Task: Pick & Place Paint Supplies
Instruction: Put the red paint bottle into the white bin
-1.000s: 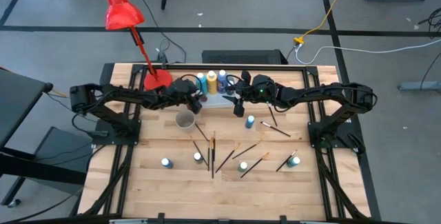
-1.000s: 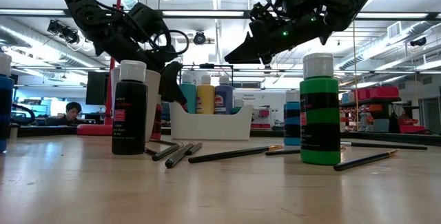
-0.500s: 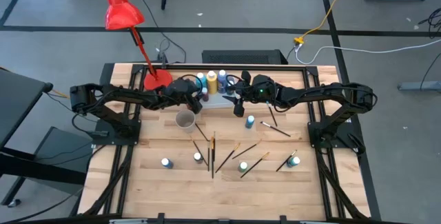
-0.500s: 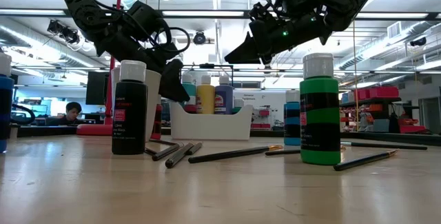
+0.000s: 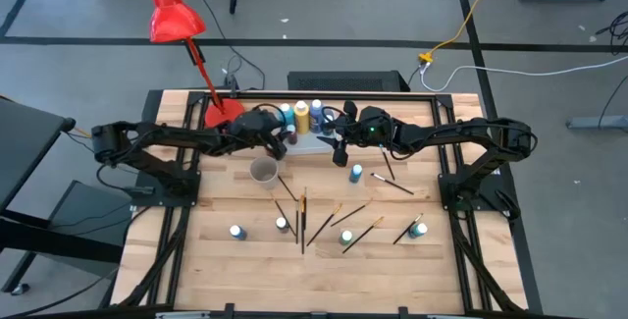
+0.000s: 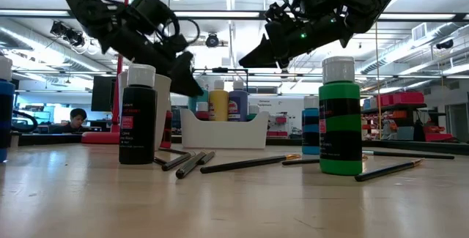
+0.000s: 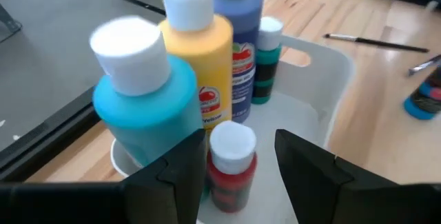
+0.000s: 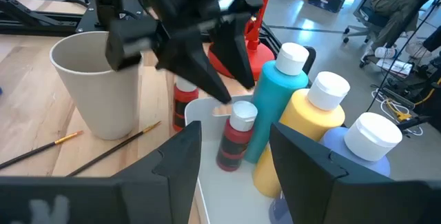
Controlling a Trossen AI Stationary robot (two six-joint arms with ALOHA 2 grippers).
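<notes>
Left tool tilted down, fingers spread astride small red bottle in glossy white tray; right tool open, hovering just beside.

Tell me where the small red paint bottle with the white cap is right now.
The small red paint bottle stands upright inside the white plastic caddy at the table's far edge, beside the teal bottle, with the open left gripper just above it.

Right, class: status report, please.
Left gripper open above red bottle in white caddy. Right gripper open, empty, nearby. Nothing in the way.
</notes>
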